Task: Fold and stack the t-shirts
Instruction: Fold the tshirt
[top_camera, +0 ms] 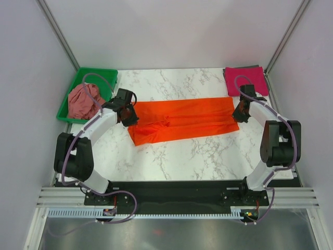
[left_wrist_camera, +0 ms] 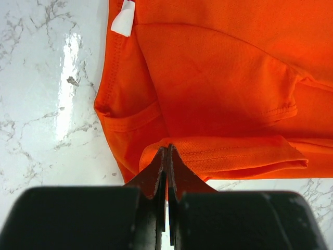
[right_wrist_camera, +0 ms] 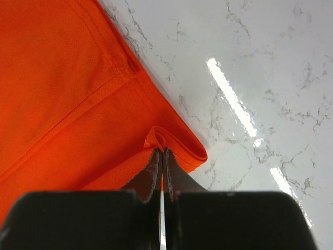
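Note:
The bright orange t-shirt [top_camera: 182, 120] lies folded lengthwise across the middle of the marble table. My left gripper [top_camera: 126, 113] is shut on its left edge; in the left wrist view [left_wrist_camera: 167, 151] the jaws pinch a fold of orange cloth [left_wrist_camera: 223, 99] near the collar label. My right gripper [top_camera: 240, 112] is shut on its right edge; in the right wrist view [right_wrist_camera: 162, 152] the jaws pinch the hem corner of the orange cloth [right_wrist_camera: 62, 88]. The magenta-pink t-shirt [top_camera: 245, 79] lies folded at the back right. The dusty rose t-shirt [top_camera: 83, 100] is crumpled in the tray.
A green plastic tray [top_camera: 102, 74] stands at the back left corner. Grey walls close in the table on both sides. Bare marble [top_camera: 208, 153] shows in front of the orange shirt.

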Controlling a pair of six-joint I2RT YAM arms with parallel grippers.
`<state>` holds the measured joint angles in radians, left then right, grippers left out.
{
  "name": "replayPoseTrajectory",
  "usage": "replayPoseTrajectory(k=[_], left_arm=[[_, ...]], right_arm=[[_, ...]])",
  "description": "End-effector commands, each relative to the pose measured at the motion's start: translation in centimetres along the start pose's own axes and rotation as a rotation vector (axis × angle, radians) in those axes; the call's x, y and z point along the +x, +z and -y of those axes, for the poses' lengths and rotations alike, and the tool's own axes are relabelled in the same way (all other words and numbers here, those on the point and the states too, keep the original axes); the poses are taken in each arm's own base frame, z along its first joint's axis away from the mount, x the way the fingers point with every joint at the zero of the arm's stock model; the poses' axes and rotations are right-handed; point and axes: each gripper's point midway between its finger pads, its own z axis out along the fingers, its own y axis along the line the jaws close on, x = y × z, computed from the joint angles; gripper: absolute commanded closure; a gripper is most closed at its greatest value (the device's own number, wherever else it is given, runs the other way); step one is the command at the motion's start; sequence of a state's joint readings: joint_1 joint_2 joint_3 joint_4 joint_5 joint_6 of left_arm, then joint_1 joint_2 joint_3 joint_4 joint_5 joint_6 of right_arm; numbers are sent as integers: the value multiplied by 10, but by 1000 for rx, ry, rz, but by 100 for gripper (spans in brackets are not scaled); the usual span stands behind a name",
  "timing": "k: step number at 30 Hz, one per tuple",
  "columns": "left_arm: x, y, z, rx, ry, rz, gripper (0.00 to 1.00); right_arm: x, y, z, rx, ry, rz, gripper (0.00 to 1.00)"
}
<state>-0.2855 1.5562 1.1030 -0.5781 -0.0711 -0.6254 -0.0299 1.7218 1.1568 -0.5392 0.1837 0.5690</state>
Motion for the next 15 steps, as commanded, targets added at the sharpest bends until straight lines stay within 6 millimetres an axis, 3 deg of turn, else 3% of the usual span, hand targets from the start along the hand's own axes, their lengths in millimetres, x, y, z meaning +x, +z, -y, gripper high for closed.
replayPoseTrajectory(k=[1,15], left_arm=[[-20,-1,12,46,56,38,98],[-39,8,15,48,60,43,98]], right_arm=[[-21,-4,-1,33,0,49,100],[-23,5,3,81,11,42,100]])
